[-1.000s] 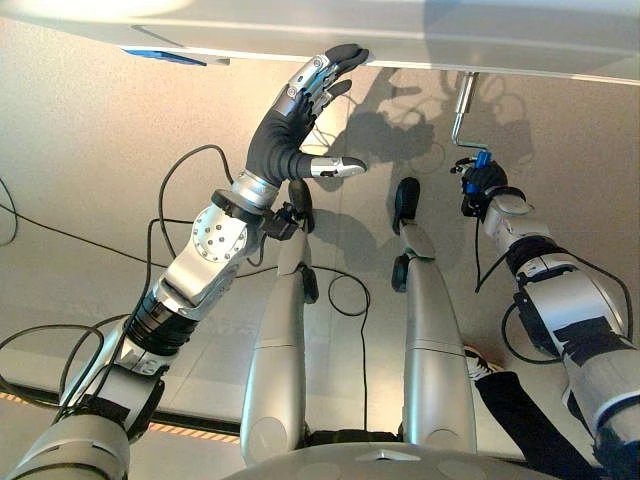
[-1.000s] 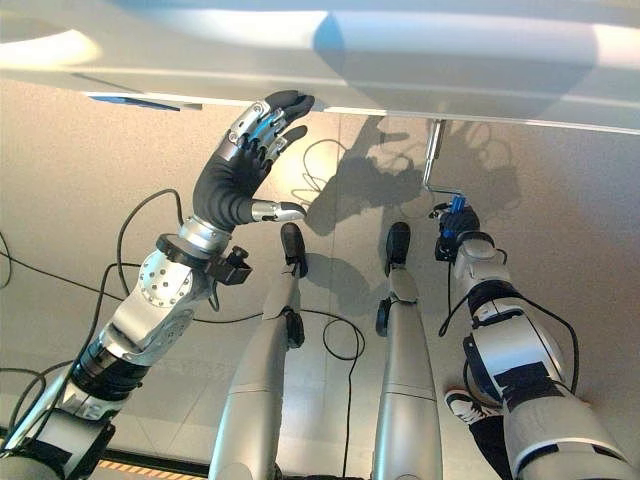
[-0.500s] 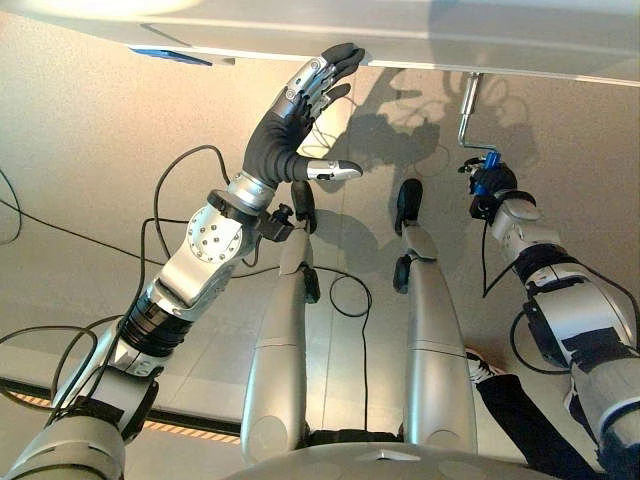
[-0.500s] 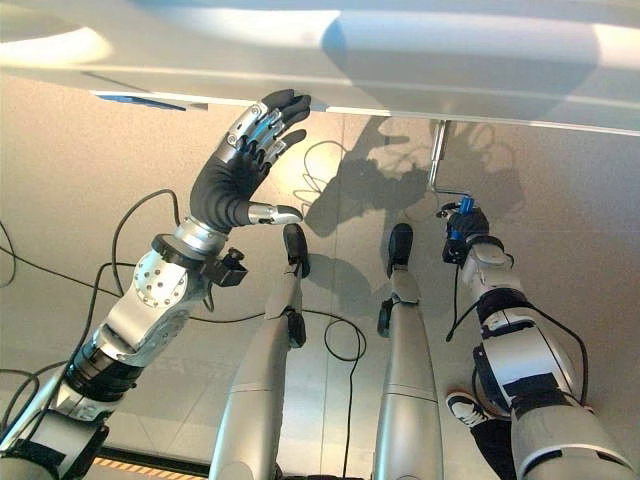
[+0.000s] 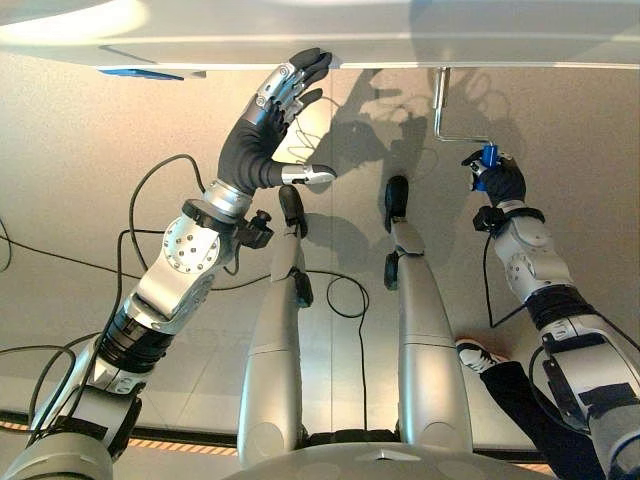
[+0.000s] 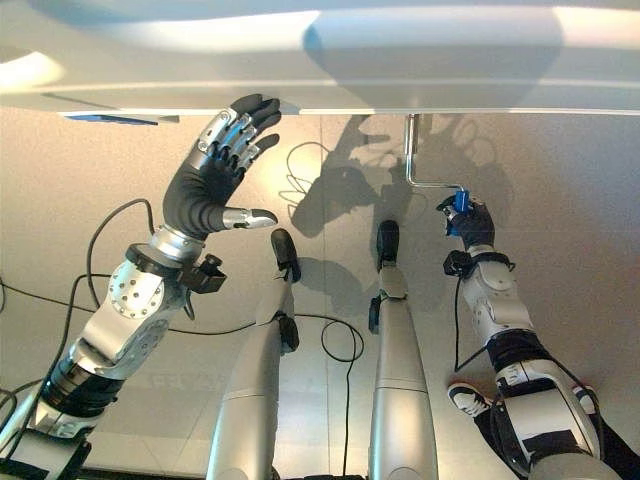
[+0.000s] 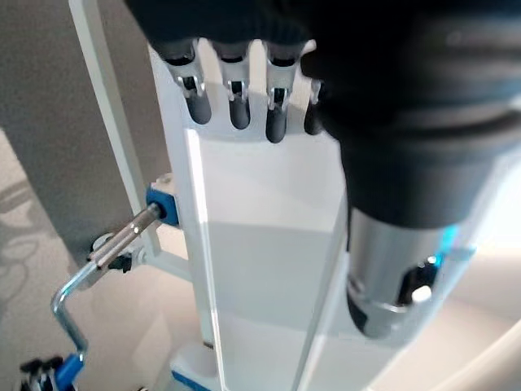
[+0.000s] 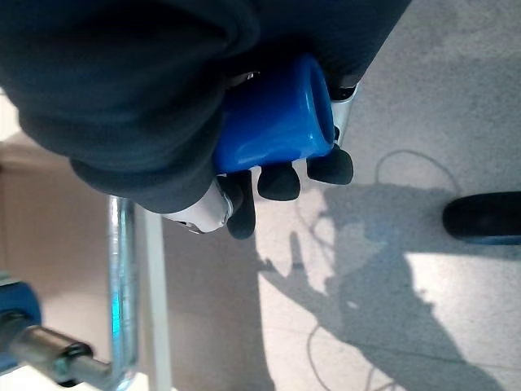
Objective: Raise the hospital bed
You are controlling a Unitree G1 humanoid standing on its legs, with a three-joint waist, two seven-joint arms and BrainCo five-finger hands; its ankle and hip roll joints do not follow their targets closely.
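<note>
Right hand (image 8: pixel 163 122) grips the bent steel crank's (image 5: pixel 447 115) blue handle (image 8: pixel 277 122).

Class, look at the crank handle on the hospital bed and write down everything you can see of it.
The crank handle is a thin, shiny metal rod, bent in steps. Its straight end runs into the bed frame through a blue collar. Its free end carries a smooth blue grip that looks like plastic. The right hand is curled round that grip. Beneath it is pale floor. The left hand rests with straight fingers against the bed's edge, clear of the crank.
</note>
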